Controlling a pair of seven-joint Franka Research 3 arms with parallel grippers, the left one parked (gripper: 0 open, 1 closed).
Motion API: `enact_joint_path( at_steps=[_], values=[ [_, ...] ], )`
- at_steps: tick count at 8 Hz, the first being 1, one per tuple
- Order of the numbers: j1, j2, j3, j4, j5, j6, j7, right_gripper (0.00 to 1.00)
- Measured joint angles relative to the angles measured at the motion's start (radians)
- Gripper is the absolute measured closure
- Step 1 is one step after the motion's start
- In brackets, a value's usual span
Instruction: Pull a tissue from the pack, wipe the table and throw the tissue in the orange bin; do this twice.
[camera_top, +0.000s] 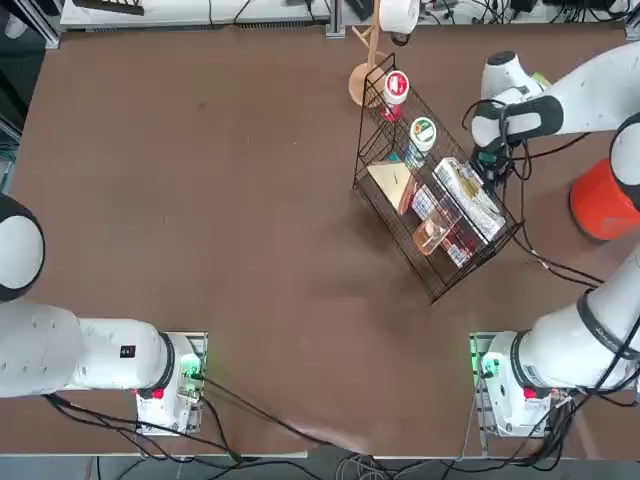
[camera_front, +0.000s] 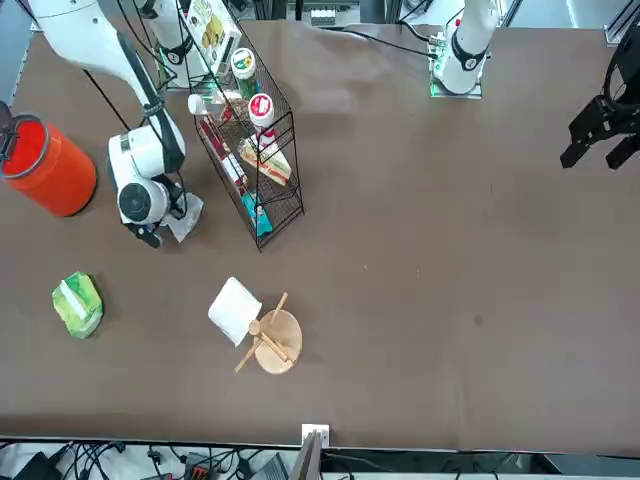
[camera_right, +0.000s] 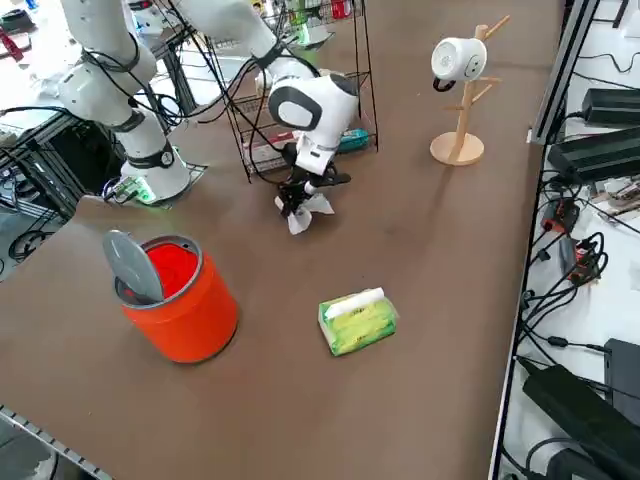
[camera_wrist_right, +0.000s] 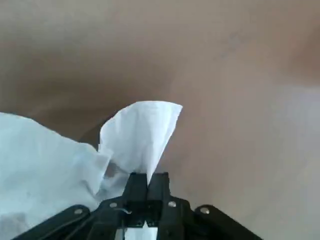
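My right gripper (camera_right: 297, 203) points down at the table (camera_right: 430, 280), pinched shut on a white tissue (camera_right: 305, 216) whose crumpled end touches the brown top. The orange bin (camera_right: 180, 300) sits at eight o'clock from it, lid tipped up inside. The green pack (camera_right: 357, 321) lies at five o'clock, near the bin. A wire basket (camera_right: 300, 90) stands just behind my wrist.

Glossy white arm (camera_right: 205, 20) (black cables), black gripper (camera_wrist_right: 146, 186)
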Motion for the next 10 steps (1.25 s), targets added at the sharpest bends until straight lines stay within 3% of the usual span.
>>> enact_joint_path(
  at_steps=[7, 10],
  values=[
    [-0.015, -0.052, -0.005, -0.038, -0.014, -0.104, -0.015, 0.99],
    [-0.041, -0.133, -0.006, -0.036, -0.016, -0.191, -0.124, 0.99]
  ],
)
